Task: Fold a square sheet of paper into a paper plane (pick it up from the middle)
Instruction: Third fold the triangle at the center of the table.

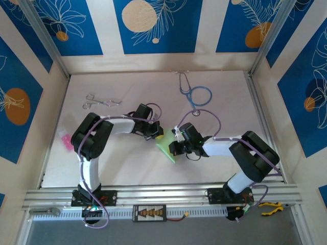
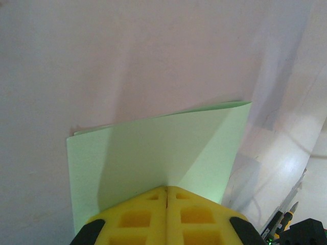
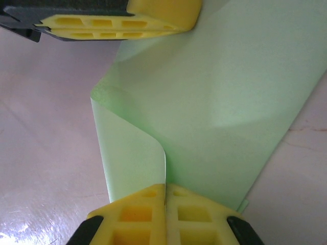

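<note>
Midway across the table [image 1: 127, 163], the half-folded square sheet of paper [image 3: 230, 102] is pinched by its curled layer in the closed right gripper [image 3: 165, 186], its far edge met straight opposite by the shut left gripper [image 2: 166, 189].

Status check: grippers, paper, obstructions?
Left gripper and right gripper both shut, the right pinching the square sheet of paper, the left resting on top of it. Sheet part-folded, flap curling over, no plane yet. Stethoscope lies farther back, apart from it.
</note>
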`<state>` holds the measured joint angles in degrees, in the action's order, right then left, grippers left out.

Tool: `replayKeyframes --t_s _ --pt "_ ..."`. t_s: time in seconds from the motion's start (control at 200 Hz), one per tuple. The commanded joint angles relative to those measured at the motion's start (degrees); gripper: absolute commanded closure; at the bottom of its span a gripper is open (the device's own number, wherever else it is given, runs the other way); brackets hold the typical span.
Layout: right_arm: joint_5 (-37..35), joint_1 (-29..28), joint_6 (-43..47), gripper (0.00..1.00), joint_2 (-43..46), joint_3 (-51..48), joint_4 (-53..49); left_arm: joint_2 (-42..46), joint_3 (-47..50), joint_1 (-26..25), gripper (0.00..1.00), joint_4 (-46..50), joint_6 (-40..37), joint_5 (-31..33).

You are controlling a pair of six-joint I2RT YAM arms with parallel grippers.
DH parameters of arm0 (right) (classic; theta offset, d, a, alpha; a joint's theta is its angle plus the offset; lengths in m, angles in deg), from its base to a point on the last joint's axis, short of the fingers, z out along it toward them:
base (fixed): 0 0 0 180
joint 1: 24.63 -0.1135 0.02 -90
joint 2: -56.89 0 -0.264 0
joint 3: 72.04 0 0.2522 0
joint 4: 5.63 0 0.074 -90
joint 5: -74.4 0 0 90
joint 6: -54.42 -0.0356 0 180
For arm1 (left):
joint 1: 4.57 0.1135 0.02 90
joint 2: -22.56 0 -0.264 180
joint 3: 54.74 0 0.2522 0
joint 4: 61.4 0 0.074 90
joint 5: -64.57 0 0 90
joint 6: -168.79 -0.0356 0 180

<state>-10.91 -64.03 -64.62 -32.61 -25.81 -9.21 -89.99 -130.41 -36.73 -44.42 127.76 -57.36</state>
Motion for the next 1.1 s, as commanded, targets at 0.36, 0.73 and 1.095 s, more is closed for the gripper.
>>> replayKeyframes --t_s 0.36,0.73,1.095 --pt "-0.13 -0.2 -0.35 1.0 -1.6 0.28 -1.2 0.67 0.69 -0.37 0.95 3.8 -0.28 2.47" --pt "-0.65 -0.15 -0.24 1.0 -0.95 0.32 -1.63 8.8 -0.24 -0.36 0.76 7.43 -3.77 7.97" --pt "-1.69 0.15 -1.15 1.0 -0.37 -0.05 -1.24 18.32 13.88 -4.16 0.93 -6.56 4.68 2.72"
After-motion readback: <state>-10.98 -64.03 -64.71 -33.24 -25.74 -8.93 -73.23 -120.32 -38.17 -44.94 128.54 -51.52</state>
